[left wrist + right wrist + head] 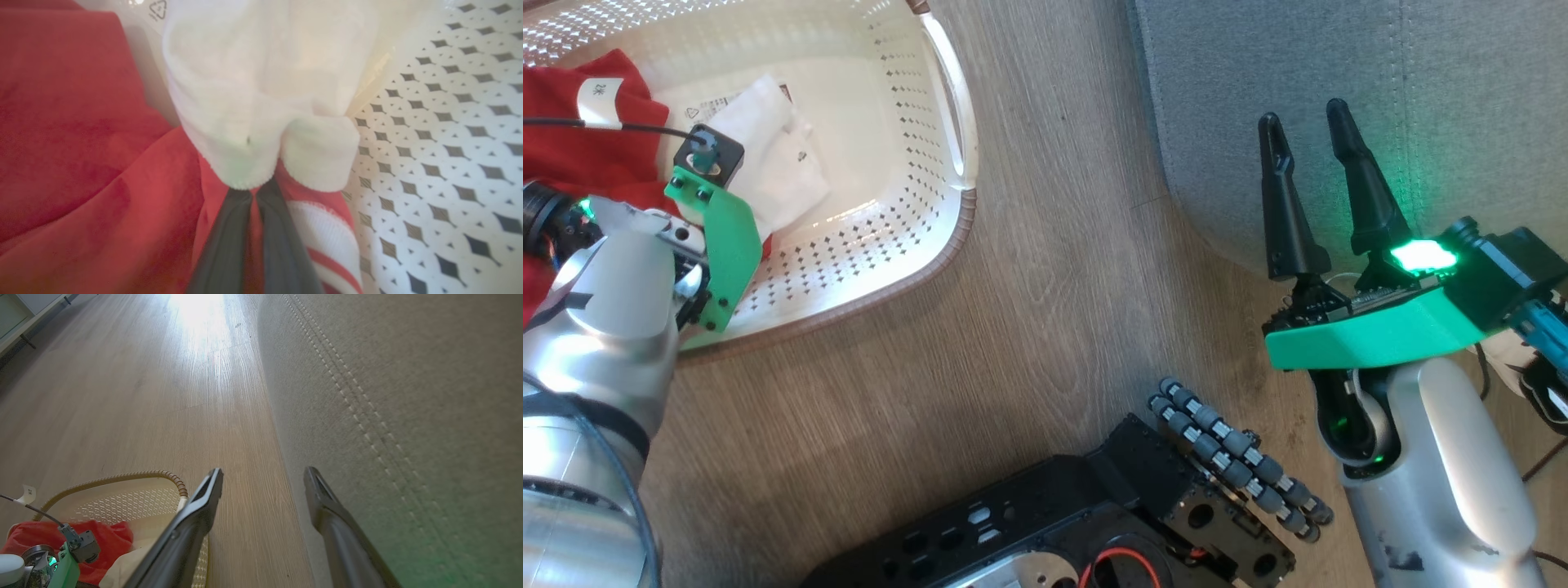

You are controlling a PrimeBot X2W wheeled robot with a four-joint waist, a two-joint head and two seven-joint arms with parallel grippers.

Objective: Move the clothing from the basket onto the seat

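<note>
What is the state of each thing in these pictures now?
left pincer, shut on the clothing inside the basket.
right pincer, open, holding nothing.
clothing, bunched in the basket, pinched.
basket, upright on the floor.
seat, no clothing on the visible part.

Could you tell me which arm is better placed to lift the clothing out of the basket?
Left. The left claw is inside the basket, closed on the clothing. The right claw stands open at the seat's edge, apart from the basket.
</note>
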